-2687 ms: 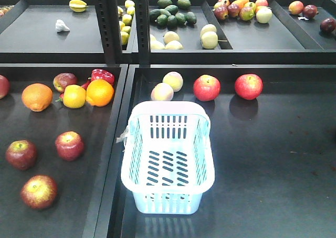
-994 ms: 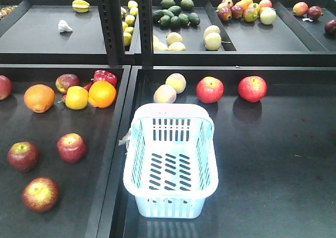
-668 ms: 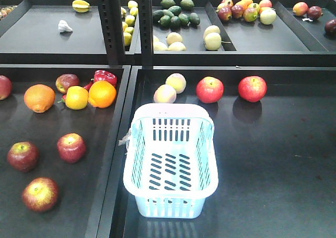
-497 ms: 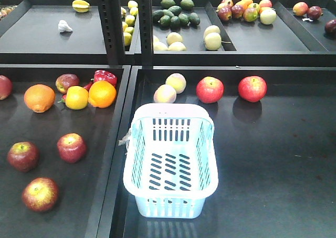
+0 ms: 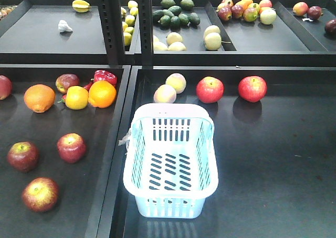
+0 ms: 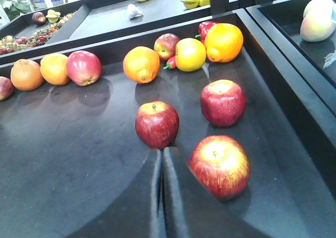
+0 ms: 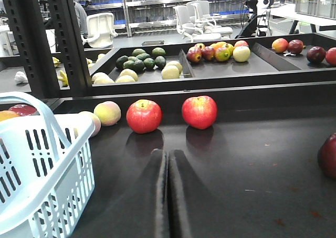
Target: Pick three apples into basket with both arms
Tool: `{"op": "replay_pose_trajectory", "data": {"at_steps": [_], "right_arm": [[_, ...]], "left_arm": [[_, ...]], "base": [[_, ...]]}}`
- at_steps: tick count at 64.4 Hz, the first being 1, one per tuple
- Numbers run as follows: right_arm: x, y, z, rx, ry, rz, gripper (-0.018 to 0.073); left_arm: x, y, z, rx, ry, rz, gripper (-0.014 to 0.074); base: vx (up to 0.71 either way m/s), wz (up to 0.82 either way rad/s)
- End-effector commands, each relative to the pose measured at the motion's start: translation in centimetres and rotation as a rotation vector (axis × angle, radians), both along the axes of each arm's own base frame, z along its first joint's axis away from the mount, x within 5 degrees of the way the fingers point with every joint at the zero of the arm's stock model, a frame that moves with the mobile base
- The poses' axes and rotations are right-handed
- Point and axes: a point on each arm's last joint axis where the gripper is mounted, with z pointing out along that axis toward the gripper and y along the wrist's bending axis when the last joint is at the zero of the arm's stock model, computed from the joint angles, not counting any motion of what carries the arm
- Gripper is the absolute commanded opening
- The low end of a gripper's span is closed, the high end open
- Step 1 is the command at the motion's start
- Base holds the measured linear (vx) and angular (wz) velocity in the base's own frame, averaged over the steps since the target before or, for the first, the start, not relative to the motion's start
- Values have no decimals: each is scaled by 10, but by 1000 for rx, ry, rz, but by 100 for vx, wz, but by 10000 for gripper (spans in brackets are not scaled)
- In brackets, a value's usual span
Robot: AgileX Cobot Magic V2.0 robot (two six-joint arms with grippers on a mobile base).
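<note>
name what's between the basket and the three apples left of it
A raised black divider separates the basket from the apples; the front view shows it.

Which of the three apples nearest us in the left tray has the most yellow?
The front apple, closest to the camera: big yellowish patches streak it. The left apple and middle apple behind it are nearly all red.

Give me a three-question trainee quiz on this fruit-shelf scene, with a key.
1. True or false: the basket already holds an apple.
2. Choose: the left gripper has its jaws A) wide open, B) shut with nothing between them, C) clamped on an orange.
3. Fill in: in the front view, the three dark red apples lie to the basket's ____.
Key: 1 false; 2 B; 3 left.
</note>
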Motion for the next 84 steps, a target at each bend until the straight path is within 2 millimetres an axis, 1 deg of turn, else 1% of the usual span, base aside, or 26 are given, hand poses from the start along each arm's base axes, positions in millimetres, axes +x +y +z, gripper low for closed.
{"op": "replay_pose_trajectory", "data": {"at_steps": [1, 17, 36, 40, 43, 47, 50, 51, 53, 54, 57, 59, 65, 76, 84], "right_arm": [[0, 1, 4, -1, -73, 6, -4], [0, 1, 4, -1, -73, 6, -4], [0, 1, 4, -1, -73, 6, -4], [0, 1, 4, -1, -73, 6, -4], [0, 1, 4, -1, -73, 6, -4], [0, 1, 4, -1, -73, 6, -4], [0, 1, 4, -1, -73, 6, -4], [0, 1, 4, -1, -73, 6, -4], [0, 1, 4, -1, -73, 6, -4], [0, 1, 4, -1, -73, 6, -4], [0, 1, 4, -1, -73, 6, -4], [0, 1, 4, -1, -73, 6, -4], [0, 1, 4, -1, -73, 6, -4], [0, 1, 4, -1, -73, 6, -4], [0, 1, 4, -1, -73, 6, -4]], "left_arm": [[2, -3, 3, -20, -117, -25, -7], [3, -6, 18, -23, -282, -61, -7], [3, -7, 22, -19, -325, -71, -7], [3, -7, 24, -50, -348, -72, -7], [2, -7, 25, -126, -367, -68, -7], [2, -7, 26, -290, -382, -53, -7], [2, -6, 26, -454, -390, -38, -7], [2, -6, 26, -552, -391, -27, -7], [2, -6, 26, -672, -393, -15, -7], [2, -6, 26, -697, -393, -13, -7], [2, -6, 26, -870, -394, 6, -7], [2, -5, 26, -946, -394, 14, -7], [2, -5, 26, -1049, -401, 26, -7], [2, -5, 28, -1076, -404, 25, -7], [2, -5, 28, -1176, -392, 36, -7]], "base": [[0, 0], [0, 0], [0, 0], [0, 0], [0, 0], [0, 0], [0, 0], [0, 0], [0, 0], [0, 0], [0, 0], [0, 0], [0, 0], [0, 0], [0, 0]]}}
